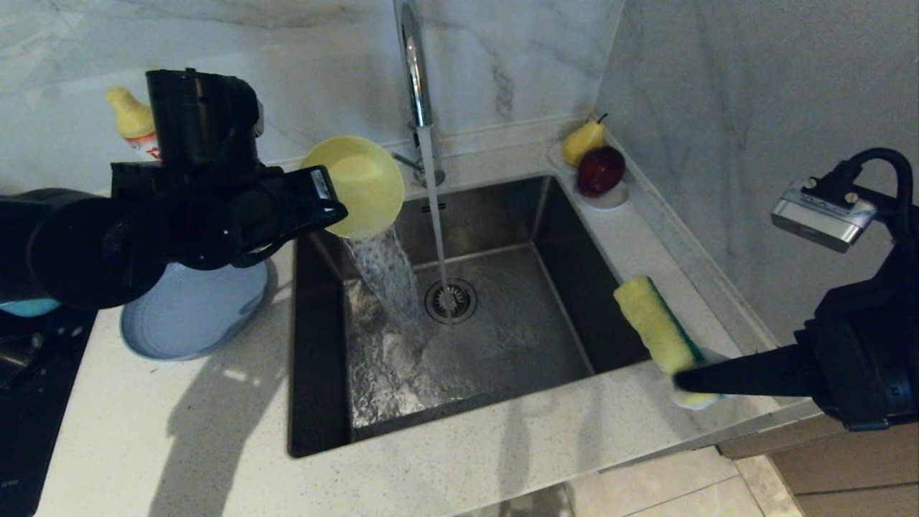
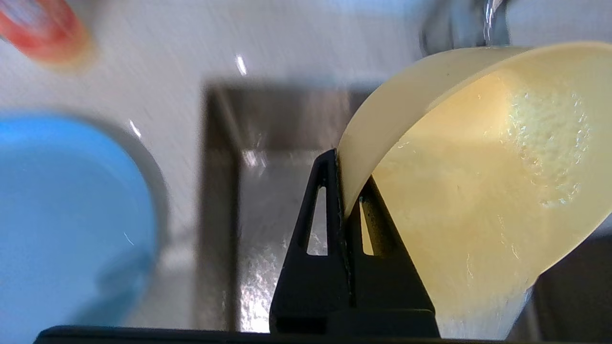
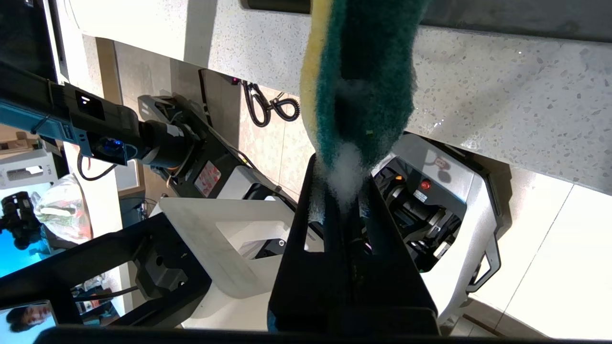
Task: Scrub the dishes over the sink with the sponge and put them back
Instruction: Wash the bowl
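My left gripper (image 1: pixel 323 205) is shut on the rim of the small yellow bowl (image 1: pixel 362 185), held tilted over the left side of the sink (image 1: pixel 495 330). Water pours out of the bowl into the basin. In the left wrist view the two fingers pinch the bowl's wall (image 2: pixel 430 157) at the gripper (image 2: pixel 345 191). My right gripper (image 1: pixel 691 380) is shut on one end of the sponge (image 1: pixel 657 327), over the counter right of the sink. Its green face (image 3: pixel 368 86) carries white foam. The grey-blue plate (image 1: pixel 194 309) lies left of the sink. A teal bowl (image 1: pixel 29 307) peeks out under my left arm.
The tap (image 1: pixel 415 64) is running, its stream falling onto the drain strainer (image 1: pixel 450 300). A white saucer with a pear and a red fruit (image 1: pixel 596 169) sits at the sink's back right corner. A yellow-capped bottle (image 1: pixel 131 118) stands behind my left arm. A dark hob (image 1: pixel 29 402) lies far left.
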### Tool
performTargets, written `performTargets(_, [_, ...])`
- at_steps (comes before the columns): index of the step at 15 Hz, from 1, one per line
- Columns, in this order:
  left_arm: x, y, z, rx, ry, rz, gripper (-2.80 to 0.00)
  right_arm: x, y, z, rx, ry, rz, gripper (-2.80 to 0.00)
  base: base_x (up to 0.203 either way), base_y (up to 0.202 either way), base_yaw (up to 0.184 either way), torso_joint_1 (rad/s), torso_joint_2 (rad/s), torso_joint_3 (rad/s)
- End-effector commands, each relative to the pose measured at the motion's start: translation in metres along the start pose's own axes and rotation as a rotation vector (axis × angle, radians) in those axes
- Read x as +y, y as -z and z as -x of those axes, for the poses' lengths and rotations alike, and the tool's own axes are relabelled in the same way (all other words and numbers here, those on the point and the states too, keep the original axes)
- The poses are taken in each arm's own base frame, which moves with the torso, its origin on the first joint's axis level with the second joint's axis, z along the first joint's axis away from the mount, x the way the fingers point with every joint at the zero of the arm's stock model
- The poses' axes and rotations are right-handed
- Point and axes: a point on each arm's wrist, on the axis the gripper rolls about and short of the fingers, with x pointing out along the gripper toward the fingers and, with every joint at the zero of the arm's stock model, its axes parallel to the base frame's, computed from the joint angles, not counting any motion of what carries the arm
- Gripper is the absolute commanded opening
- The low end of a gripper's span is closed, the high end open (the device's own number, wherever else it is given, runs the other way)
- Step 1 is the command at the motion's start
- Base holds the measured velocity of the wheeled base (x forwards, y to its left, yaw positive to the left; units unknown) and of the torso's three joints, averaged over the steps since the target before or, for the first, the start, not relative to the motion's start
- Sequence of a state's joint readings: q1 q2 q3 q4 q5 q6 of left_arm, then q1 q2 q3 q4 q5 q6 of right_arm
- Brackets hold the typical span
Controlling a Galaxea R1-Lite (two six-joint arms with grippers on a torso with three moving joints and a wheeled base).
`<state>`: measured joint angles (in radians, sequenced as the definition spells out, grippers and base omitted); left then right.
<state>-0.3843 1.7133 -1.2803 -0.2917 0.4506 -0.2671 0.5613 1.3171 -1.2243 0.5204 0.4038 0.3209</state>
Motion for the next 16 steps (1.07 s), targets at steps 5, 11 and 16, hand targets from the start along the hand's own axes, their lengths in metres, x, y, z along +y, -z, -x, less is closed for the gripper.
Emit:
performTargets(5, [0.007,0.004,0.009,-0.292,-0.013,-0.096,-2.80,-0.001,-0.006,-0.008,-0.014,-0.010,0.008,-2.80,0.000,0.000,0.000,0.000,0.00,0.000])
performTargets(11, [0.006,-0.004,0.013,-0.386,-0.010,-0.133,-2.80,-0.002,-0.009,-0.013,-0.009,-0.009,0.008,-2.80,0.000,0.000,0.000,0.000,0.00,0.000])
performTargets(16, [0.006,-0.010,0.015,-0.491,-0.006,-0.139,-2.80,-0.002,-0.009,-0.012,-0.010,-0.009,0.008,-2.80,0.000,0.000,0.000,0.000,0.00,0.000])
